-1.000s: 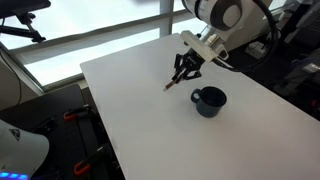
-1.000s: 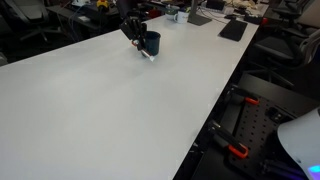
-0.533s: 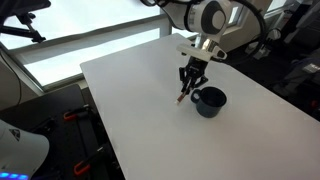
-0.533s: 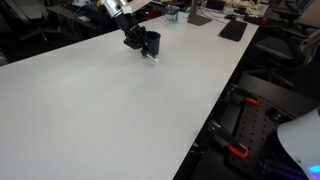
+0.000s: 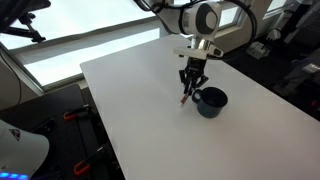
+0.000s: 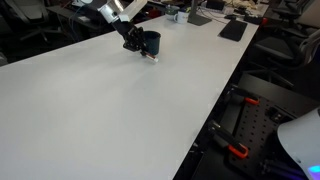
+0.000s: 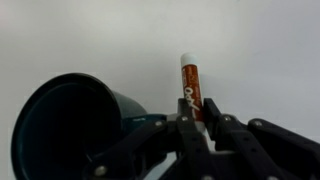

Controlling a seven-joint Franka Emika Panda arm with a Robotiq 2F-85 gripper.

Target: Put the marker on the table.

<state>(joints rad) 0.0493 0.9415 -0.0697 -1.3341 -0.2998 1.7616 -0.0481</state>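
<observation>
My gripper [image 7: 196, 118] is shut on the marker [image 7: 191, 82], a thin reddish-brown stick with a white tip that points away from the jaws. In an exterior view the gripper [image 5: 191, 80] holds the marker [image 5: 185, 97] tilted, tip low near the white table [image 5: 130, 110], just beside the dark blue mug [image 5: 209, 101]. In the other exterior view the gripper [image 6: 131, 38] and marker [image 6: 148, 55] sit at the mug [image 6: 150, 43] on the far part of the table [image 6: 110, 110]. The mug [image 7: 75, 125] fills the lower left of the wrist view.
Black keyboards and desk clutter [image 6: 232, 28] lie at the far end of the table. Chairs and machine frames [image 6: 255, 110] stand beside the table edge. A window [image 5: 70, 30] lies behind the table.
The gripper has swung with the marker toward the mug and turned more vertical; the marker's tip has dropped closer to the tabletop.
</observation>
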